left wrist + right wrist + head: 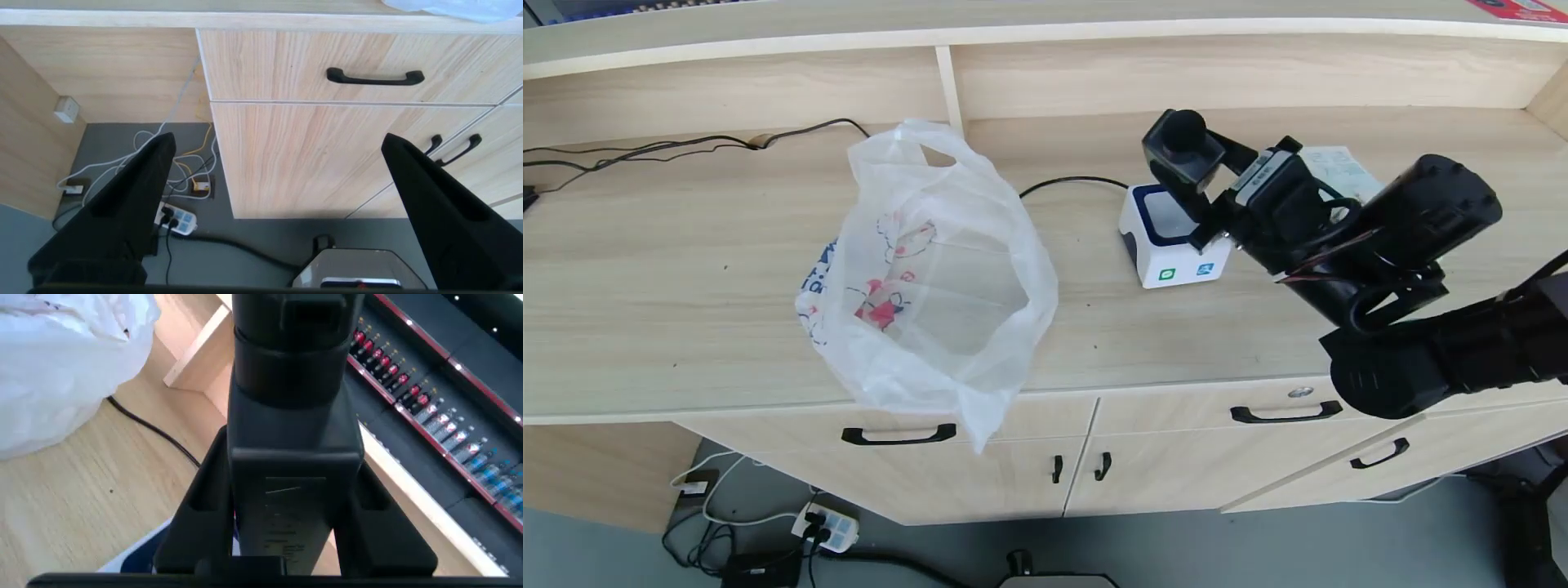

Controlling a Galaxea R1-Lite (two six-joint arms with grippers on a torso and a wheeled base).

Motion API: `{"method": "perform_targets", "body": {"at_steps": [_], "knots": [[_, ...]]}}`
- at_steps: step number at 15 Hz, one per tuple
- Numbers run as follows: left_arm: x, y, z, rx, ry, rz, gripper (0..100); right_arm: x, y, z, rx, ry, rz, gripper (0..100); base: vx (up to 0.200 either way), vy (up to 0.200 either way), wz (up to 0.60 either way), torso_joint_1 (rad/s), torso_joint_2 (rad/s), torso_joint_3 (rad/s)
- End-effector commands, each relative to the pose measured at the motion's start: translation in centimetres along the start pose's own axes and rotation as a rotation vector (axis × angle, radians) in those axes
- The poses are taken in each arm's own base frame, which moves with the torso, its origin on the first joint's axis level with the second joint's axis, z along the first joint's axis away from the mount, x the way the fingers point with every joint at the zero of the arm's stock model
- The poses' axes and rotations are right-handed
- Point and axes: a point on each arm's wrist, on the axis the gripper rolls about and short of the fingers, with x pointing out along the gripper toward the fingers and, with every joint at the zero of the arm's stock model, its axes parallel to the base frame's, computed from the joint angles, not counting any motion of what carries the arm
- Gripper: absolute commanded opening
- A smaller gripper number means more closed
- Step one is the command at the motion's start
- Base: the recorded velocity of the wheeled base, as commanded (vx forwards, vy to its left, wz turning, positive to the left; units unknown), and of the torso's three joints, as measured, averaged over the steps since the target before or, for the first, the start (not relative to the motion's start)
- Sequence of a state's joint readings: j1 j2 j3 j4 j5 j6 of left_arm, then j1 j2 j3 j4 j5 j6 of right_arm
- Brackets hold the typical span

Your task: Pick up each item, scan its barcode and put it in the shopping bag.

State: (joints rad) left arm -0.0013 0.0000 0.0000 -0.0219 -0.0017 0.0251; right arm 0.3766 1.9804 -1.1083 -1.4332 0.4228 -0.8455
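Observation:
A white translucent shopping bag [931, 269] stands open in the middle of the wooden counter [645, 269]. To its right sits a small white scanner [1172, 261] with a dark blue window. My right gripper [1205, 184] hovers just above the scanner, shut on a black item [1183, 151] with a round cap. In the right wrist view the black item [294, 416] stands clamped in the right gripper [290, 531], with the bag [65, 367] and a corner of the scanner [135, 555] beyond. My left gripper [278, 220] hangs open in front of the counter, facing the cabinet front.
A black cable [1070, 181] runs from the scanner left behind the bag, and more cables [686, 147] lie at the back left. A printed paper [1339, 167] lies behind my right arm. Drawers with black handles [376, 77] sit under the counter, a power strip [176, 219] on the floor.

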Motion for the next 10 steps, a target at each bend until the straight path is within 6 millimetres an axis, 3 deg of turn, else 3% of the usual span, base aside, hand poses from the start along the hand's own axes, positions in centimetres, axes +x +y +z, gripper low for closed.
{"method": "perform_targets", "body": {"at_steps": [1, 3, 6, 10], "knots": [[0.0, 0.0, 0.0, 0.004, 0.000, 0.000, 100, -1.3, -1.0, -2.2, -0.072, 0.033, 0.017, 0, 0.000, 0.000, 0.00, 0.000, 0.00, 0.000], [0.0, 0.0, 0.0, 0.007, 0.004, 0.000, 100, -2.3, -2.5, -3.0, -0.101, 0.062, 0.000, 0, 0.000, 0.000, 0.00, 0.000, 0.00, 0.000], [0.0, 0.0, 0.0, 0.007, 0.002, 0.000, 100, -1.4, -1.4, -3.6, -0.090, 0.037, 0.023, 0, 0.000, 0.000, 0.00, 0.000, 0.00, 0.000], [0.0, 0.0, 0.0, 0.007, 0.002, 0.000, 100, -1.3, -1.4, -3.4, -0.070, 0.052, 0.008, 0, 0.000, 0.000, 0.00, 0.000, 0.00, 0.000]]}}
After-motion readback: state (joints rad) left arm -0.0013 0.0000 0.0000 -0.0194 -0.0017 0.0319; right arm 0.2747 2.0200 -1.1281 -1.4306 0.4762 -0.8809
